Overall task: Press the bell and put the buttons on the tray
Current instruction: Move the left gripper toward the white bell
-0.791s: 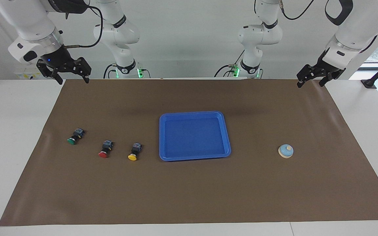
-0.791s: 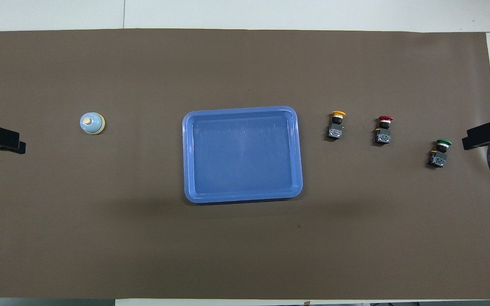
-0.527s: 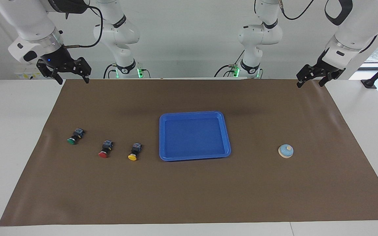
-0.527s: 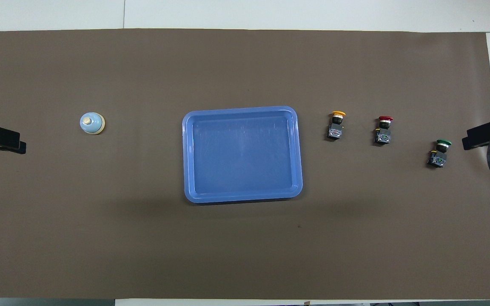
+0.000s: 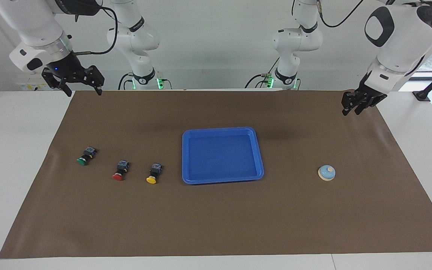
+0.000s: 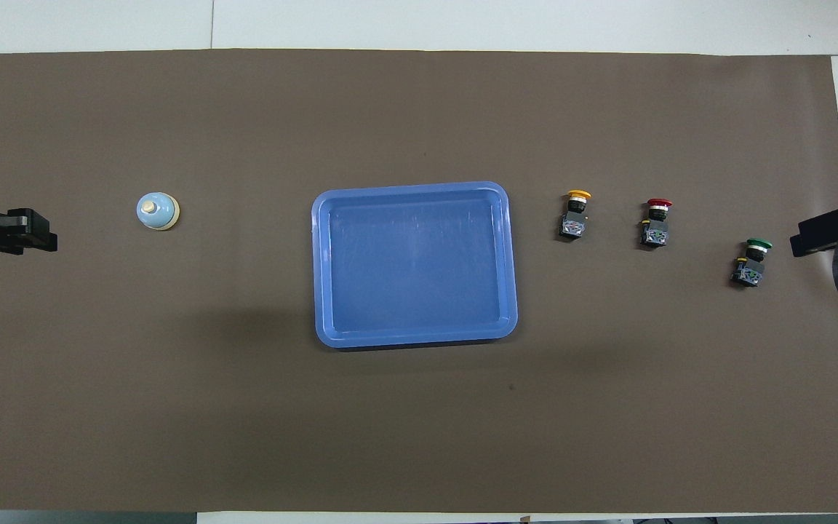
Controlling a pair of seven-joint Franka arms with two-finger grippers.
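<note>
Both arms raised at the desk's two ends; nothing held.

Facing view shows more of both arms; overhead shows only the gripper tips. Left gripper (image 5: pixel 352 108), fingers drawn near together and empty, hangs over one end of the mat, well apart from the bell (image 5: pixel 327 173). Right gripper (image 5: pixel 81 91), fingers spread, waits over the other end, well apart from the buttons (image 5: pixel 120 170). Tray (image 5: pixel 186 157) mid-desk, between bell and buttons.

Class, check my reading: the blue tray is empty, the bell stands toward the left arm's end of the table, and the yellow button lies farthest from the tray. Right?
One slip: the green button lies farthest from the tray; the yellow button lies closest, as the overhead view shows. The rest stands, bell included.
</note>
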